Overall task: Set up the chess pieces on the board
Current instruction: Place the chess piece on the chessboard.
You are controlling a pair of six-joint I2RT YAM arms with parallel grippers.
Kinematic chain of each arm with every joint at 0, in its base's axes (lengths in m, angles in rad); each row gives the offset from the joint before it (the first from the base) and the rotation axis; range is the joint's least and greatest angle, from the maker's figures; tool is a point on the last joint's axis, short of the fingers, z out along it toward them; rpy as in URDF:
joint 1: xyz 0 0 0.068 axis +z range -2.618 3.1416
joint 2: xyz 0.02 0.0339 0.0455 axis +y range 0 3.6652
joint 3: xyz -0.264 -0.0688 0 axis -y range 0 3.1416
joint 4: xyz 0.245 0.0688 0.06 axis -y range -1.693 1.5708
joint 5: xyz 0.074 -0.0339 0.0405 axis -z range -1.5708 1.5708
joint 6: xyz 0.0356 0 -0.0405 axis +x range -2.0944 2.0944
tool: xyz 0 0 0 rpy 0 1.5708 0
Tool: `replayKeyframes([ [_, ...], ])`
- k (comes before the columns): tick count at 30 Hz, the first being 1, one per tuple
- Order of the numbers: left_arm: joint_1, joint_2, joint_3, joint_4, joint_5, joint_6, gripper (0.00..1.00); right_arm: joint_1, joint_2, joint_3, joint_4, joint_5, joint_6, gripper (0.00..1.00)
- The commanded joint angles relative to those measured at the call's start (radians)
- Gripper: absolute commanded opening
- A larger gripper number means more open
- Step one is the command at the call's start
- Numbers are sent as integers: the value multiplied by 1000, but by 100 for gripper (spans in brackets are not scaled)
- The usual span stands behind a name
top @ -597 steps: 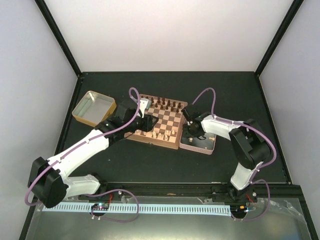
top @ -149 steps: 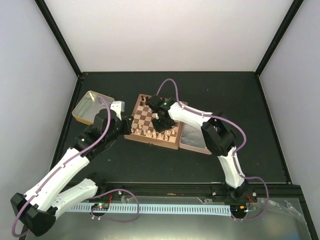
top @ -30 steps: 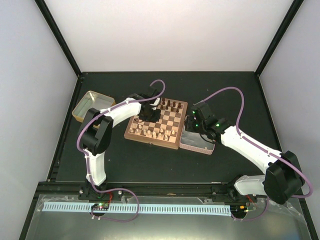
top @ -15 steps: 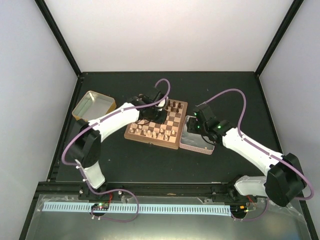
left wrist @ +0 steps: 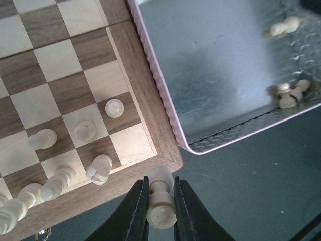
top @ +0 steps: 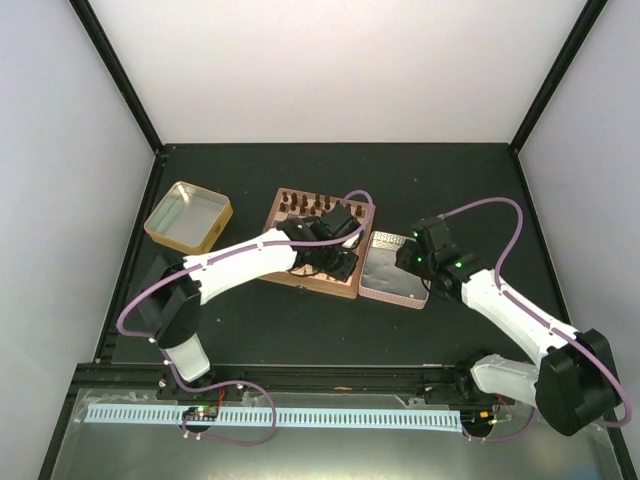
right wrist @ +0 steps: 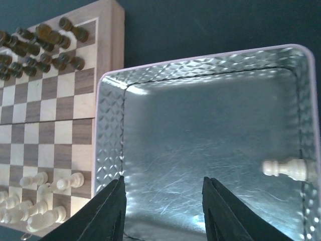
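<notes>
My left gripper (left wrist: pixel 160 183) (top: pixel 338 262) is shut on a light tan chess piece (left wrist: pixel 161 207). It hangs just off the near right corner of the board (left wrist: pixel 150 108) (top: pixel 274 214). Several tan chess pieces (left wrist: pixel 84 130) stand on the near rows beside that corner. Dark chessmen (right wrist: pixel 45 37) (top: pixel 315 203) line the far rows. My right gripper (right wrist: pixel 163 183) (top: pixel 412 256) is open, with nothing between its fingers, above the pink-rimmed tin (right wrist: pixel 210 55) (top: pixel 385 282). One tan piece (right wrist: pixel 285 169) lies in the tin in the right wrist view. The left wrist view shows two there (left wrist: pixel 285 26) (left wrist: pixel 290 93).
A gold-rimmed tin (top: pixel 188 215) sits left of the board. The pink-rimmed tin lies against the board's right edge. Black frame posts (top: pixel 115 75) and the pale walls close in the dark table on three sides.
My left arm has swung right across the board to its near right corner, holding the tan piece. My right gripper has drawn back a little to the right over the tin.
</notes>
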State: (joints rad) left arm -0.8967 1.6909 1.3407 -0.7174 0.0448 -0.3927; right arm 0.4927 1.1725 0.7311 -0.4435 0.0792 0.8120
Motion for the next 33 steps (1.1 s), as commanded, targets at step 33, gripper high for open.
replayKeyframes([
  [33,-15,208,36,31,-37,-15,26,-62,-37,-40,34,-40,25,43],
])
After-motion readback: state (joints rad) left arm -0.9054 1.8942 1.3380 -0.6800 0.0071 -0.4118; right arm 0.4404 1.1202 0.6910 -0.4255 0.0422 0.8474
